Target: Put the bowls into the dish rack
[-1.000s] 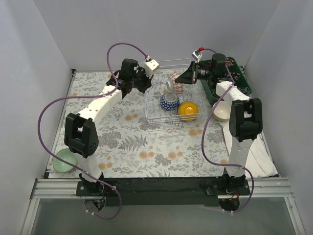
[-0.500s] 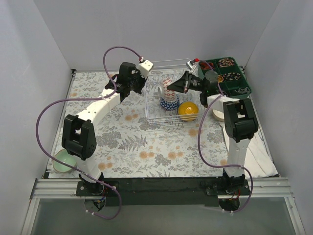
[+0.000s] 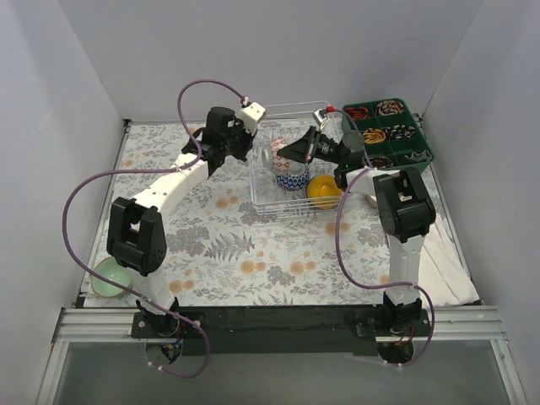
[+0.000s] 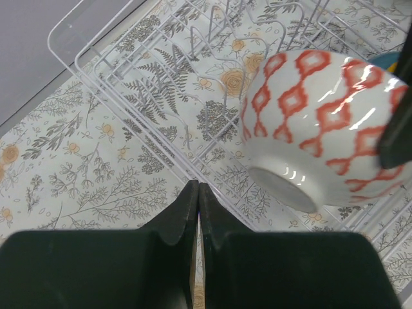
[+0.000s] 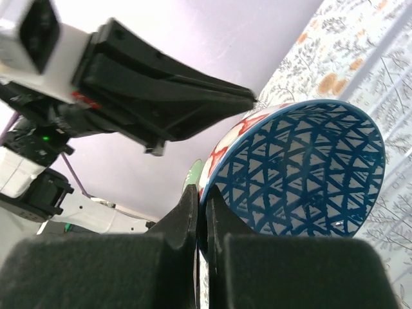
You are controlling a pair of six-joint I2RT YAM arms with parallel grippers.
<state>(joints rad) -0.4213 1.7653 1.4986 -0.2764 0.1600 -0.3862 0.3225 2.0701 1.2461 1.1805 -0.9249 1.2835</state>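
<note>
My right gripper [image 3: 288, 153] [image 5: 201, 193] is shut on the rim of the red-and-white bowl [image 3: 280, 157] [image 4: 315, 122]. It holds the bowl tilted over the left part of the white wire dish rack [image 3: 261, 201] [image 4: 129, 71]. The blue-patterned bowl [image 3: 292, 180] [image 5: 302, 174] lies right beside it in the rack. I cannot tell whether they touch. The orange-yellow bowl [image 3: 323, 189] also sits in the rack. My left gripper [image 3: 243, 145] [image 4: 198, 188] is shut and empty at the rack's left edge. The mint bowl [image 3: 108, 277] rests at the near left corner. A cream bowl [image 3: 371, 199] is partly hidden behind the right arm.
A dark green compartmented tray [image 3: 396, 126] of small items stands at the back right, next to the rack. A white cloth [image 3: 447, 278] lies at the near right. White walls close in the floral-covered table on three sides.
My right gripper has carried the red-and-white bowl left and down, from the rack's back right to beside the blue-patterned bowl. The left gripper drew back slightly, then held still.
</note>
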